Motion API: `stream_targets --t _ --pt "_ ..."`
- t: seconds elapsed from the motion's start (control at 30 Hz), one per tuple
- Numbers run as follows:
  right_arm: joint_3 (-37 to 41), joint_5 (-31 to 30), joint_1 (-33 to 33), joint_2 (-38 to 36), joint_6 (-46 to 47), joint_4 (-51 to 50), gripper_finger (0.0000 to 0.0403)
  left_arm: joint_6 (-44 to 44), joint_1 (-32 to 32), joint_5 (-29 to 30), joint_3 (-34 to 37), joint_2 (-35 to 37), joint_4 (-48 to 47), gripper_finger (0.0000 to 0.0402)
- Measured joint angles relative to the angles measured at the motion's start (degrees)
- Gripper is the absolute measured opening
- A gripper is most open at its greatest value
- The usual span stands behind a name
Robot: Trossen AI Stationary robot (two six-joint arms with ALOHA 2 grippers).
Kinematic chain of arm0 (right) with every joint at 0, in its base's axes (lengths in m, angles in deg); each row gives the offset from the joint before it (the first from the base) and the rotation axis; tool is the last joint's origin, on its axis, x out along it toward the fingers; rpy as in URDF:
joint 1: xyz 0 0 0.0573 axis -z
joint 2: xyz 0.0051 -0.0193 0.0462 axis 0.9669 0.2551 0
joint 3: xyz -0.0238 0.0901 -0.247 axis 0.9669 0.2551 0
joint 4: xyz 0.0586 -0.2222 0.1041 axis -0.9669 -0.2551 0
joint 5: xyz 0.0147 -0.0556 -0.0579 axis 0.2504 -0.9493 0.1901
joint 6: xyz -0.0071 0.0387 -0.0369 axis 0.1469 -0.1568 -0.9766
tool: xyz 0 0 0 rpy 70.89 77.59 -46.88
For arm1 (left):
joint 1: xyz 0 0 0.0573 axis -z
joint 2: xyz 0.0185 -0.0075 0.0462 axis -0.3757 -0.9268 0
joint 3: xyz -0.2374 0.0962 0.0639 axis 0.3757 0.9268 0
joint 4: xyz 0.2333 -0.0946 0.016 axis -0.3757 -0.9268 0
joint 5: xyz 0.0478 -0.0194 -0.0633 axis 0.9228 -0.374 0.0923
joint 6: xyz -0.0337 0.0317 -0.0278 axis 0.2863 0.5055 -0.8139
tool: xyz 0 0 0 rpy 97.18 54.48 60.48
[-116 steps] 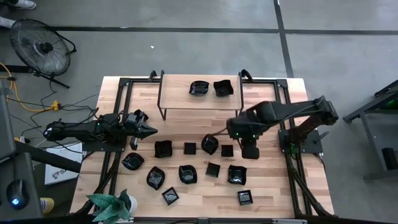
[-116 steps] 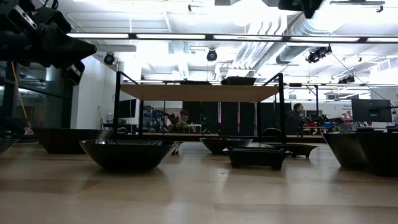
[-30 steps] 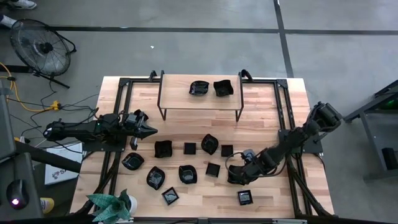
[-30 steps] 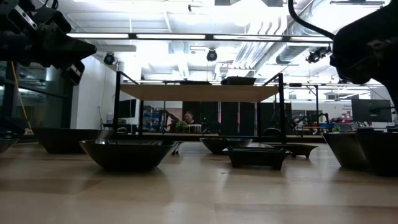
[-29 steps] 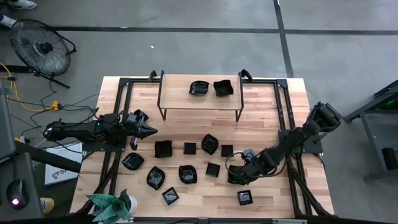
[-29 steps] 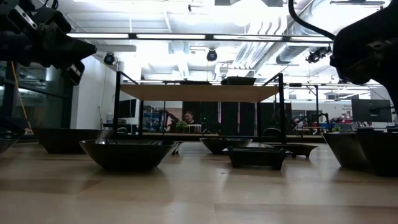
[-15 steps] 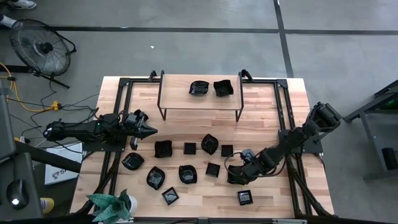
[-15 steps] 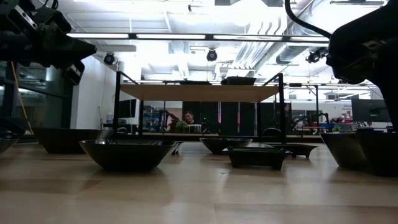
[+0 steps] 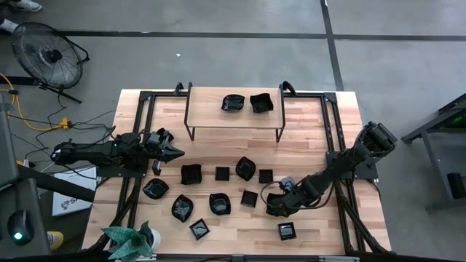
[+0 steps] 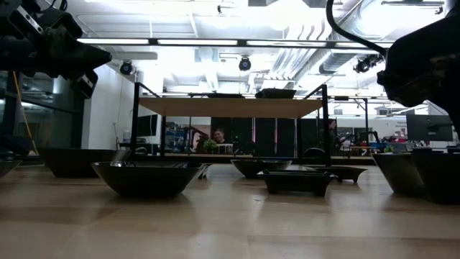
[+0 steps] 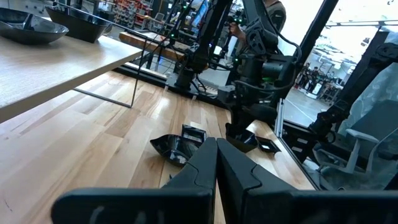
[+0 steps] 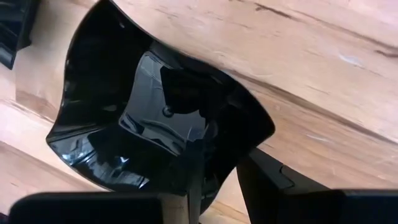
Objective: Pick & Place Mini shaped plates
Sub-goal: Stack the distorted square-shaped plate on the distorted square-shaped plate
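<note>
The right claw is low over the wooden bench, at the right end of the front rows of small black plates, and in its wrist view the two dark fingers, still part open, straddle the rim of one wavy-edged glossy plate, one finger inside the bowl and one outside; the plate sits tilted over the wood there, and whether it is touching the bench cannot be told. From above that plate is mostly hidden under the claw. The left claw hangs above the left side of the bench with its fingers pressed together, holding nothing, its tip pointing toward the middle. Two plates sit side by side on the raised shelf at the back of the bench. On the bench top, a row of four plates runs from a square-ish one to a small square one, and below it lie more: one by the left frame, three in a line, and two near the front edge. A green plant stands at the front left corner. A fan sits on the floor beyond the bench
</note>
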Motion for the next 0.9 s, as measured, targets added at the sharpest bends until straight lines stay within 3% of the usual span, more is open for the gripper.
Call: stream_targets --t 0.27,0.57,0.9 --pt "0.0 0.9 0.1 -0.1 -1.3 -0.1 0.0077 0.0 0.0 0.0 0.0 0.0 0.0 0.0001" --pt "0.0 2.0 0.1 -0.3 -4.8 0.5 0.0006 0.0 0.0 0.0 0.0 0.0 0.0 0.0001" --pt "0.0 0.0 1.9 -5.5 -7.8 0.2 0.0004 0.0 0.0 0.0 0.0 0.0 0.0 0.0001"
